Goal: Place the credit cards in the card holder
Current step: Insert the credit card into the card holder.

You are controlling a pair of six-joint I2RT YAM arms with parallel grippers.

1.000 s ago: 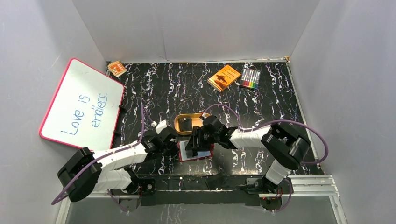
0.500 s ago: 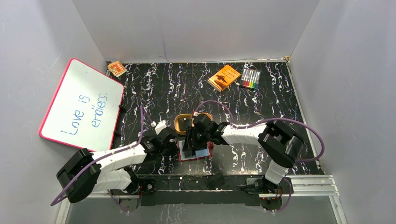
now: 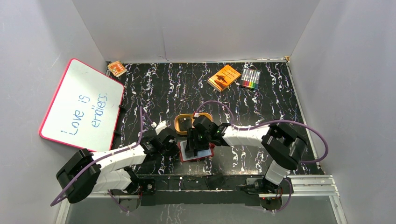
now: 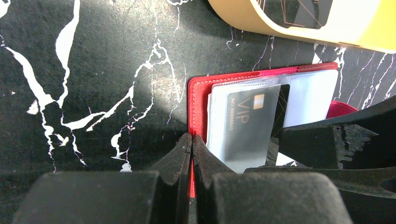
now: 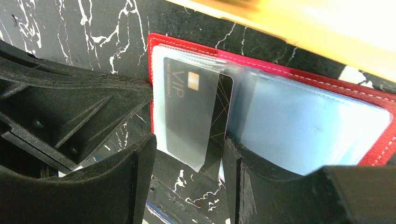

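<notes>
- Black and clenched tight, my left end effector (image 4: 191, 140) presses its tips on the left border of the card holder (image 4: 198, 88). The holder lies open on the desk (image 4: 93, 70), just beside the tan tray (image 4: 261, 23). The tips bear on only a thin strip of red border. If they slide off it, I expect the holder to skate across the slick marble-look surface under the other arm's push.
- The credit card (image 5: 194, 112), black with VIP lettering, sits partway inside a clear sleeve on the holder's left page. It is tilted, and part of it pokes out past the sleeve. Because it is skewed, I judge that a corner could catch on the sleeve seam, jamming the card or buckling the thin plastic.
- My right end effector (image 5: 187, 149) pushes that card across its width, with one finger at its exposed long edge. It pushes the card by a thin edge only, so a hard shove could twist it or pop it free. The fingers also crowd the sleeve mouth, so pushing deeper risks snagging the sleeve or knocking the left tips close by.
- Another dark card (image 4: 303, 9) lies in the tray. If the holder gets dragged, it could bump the tray and shift that card.
</notes>
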